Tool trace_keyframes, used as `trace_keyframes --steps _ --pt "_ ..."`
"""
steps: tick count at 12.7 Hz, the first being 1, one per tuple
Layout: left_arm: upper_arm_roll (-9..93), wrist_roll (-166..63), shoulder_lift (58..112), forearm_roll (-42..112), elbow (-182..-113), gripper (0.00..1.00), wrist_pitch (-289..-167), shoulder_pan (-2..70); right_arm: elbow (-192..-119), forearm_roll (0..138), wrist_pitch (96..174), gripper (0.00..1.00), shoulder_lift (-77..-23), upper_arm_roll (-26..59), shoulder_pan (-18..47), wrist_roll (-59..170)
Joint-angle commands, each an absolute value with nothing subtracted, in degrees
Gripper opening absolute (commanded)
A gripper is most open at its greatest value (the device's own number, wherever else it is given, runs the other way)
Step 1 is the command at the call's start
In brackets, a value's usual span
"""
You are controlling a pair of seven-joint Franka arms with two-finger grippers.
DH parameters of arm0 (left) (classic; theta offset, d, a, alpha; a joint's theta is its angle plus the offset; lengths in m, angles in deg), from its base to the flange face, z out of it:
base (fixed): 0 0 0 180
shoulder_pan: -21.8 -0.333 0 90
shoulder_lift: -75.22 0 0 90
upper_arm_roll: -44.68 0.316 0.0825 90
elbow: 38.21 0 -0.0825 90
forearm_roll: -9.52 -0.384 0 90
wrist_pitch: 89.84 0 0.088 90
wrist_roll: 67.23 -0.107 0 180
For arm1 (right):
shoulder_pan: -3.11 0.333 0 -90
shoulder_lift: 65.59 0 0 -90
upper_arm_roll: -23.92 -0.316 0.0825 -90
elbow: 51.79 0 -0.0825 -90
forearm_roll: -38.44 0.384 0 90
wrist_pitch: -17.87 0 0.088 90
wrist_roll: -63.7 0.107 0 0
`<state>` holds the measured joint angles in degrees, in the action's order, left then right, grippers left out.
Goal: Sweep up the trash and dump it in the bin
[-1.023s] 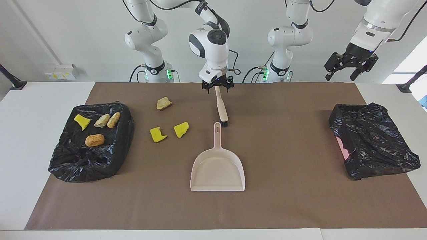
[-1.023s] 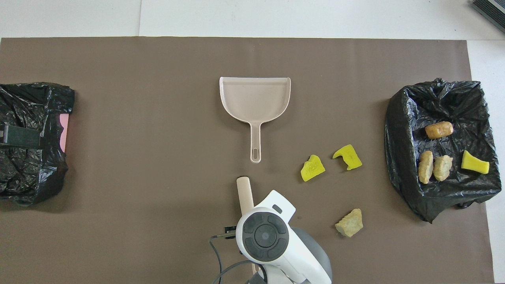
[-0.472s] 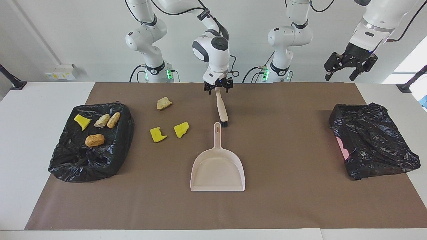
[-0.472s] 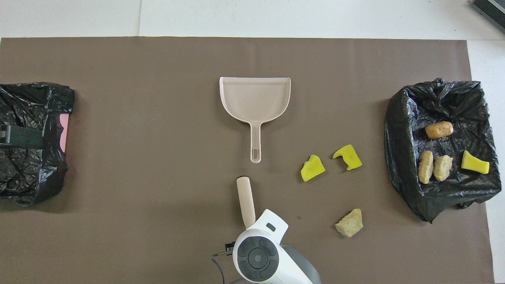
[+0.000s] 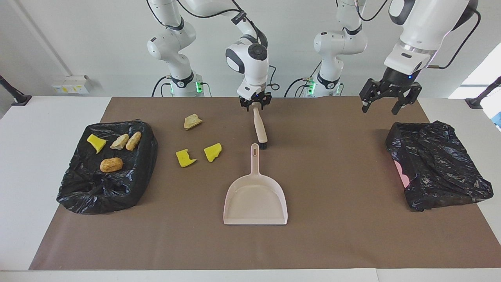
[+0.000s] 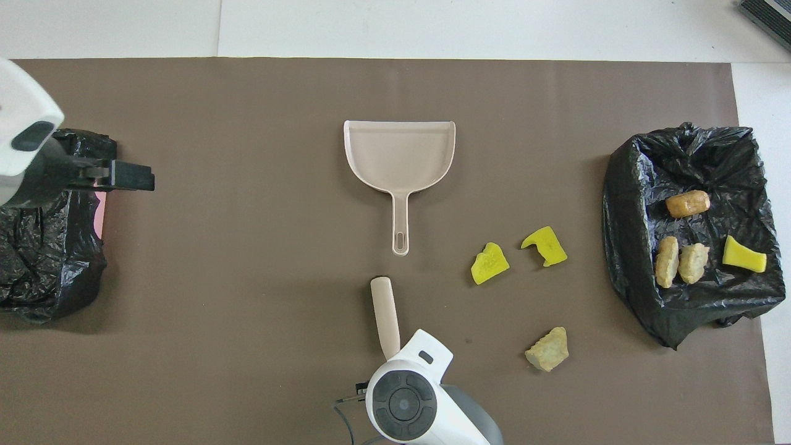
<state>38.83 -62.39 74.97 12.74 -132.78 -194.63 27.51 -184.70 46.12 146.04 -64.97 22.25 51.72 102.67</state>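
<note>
Three pieces of trash lie on the brown mat: a tan lump [image 5: 192, 121] [image 6: 547, 349] and two yellow sponge chunks [image 5: 185, 158] [image 5: 213, 152]. Several more rest in the black-lined bin [image 5: 78, 196] [image 6: 686, 315] at the right arm's end. The beige brush [image 5: 260, 129] [image 6: 385, 315] lies just nearer the robots than the dustpan [image 5: 255, 196] [image 6: 400, 154]. My right gripper [image 5: 255, 103] is down at the end of the brush handle. My left gripper [image 5: 385, 103] [image 6: 145, 181] hangs open in the air over the mat, beside the other black bag.
A second black-bagged bin [image 5: 438, 164] [image 6: 43, 272], with pink showing at its side, stands at the left arm's end of the table. The brown mat [image 5: 332, 235] covers most of the table, with white tabletop around it.
The left gripper has come down and moved in from the table's end to hang over the mat. The right gripper has drawn back along the brush handle to its end.
</note>
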Motion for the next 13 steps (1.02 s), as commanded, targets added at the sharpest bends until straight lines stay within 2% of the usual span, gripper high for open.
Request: trace_keyframes --steps 1,3,6,7,9,10,12,13 --pt "39.32 -60.55 79.60 12.78 -131.29 1.00 -198.04 32.59 -184.68 47.23 144.35 0.23 -65.95 22.25 51.62 103.16" --pt "39.41 -57.06 86.35 12.51 -127.89 1.00 -199.34 38.12 -184.68 47.23 144.26 0.23 -66.03 22.25 51.62 103.24" --pt "39.50 -50.29 95.49 12.42 -120.33 1.00 -201.46 41.73 -184.68 47.23 143.91 0.23 -66.47 22.34 51.45 102.55" --pt "39.50 -46.78 98.13 12.51 -119.17 1.00 -203.99 43.32 -184.59 47.23 143.91 0.19 -66.56 22.34 51.45 102.89" --pt "39.32 -44.64 99.38 13.21 -119.34 1.00 -206.82 45.08 -184.68 47.31 143.82 0.20 -66.82 22.34 51.27 102.90" --pt "39.32 -43.07 100.87 13.13 -119.34 1.00 -207.00 47.35 -184.68 47.23 143.38 0.31 -66.82 22.34 51.27 102.72" --pt "39.32 -41.92 101.15 13.39 -120.65 1.00 -208.31 49.83 -184.68 47.31 143.20 0.39 -66.91 22.34 51.18 102.54" --pt "39.32 -41.74 101.24 13.39 -121.61 1.00 -208.58 50.53 -184.68 47.23 143.20 0.39 -66.91 22.34 51.18 102.54"
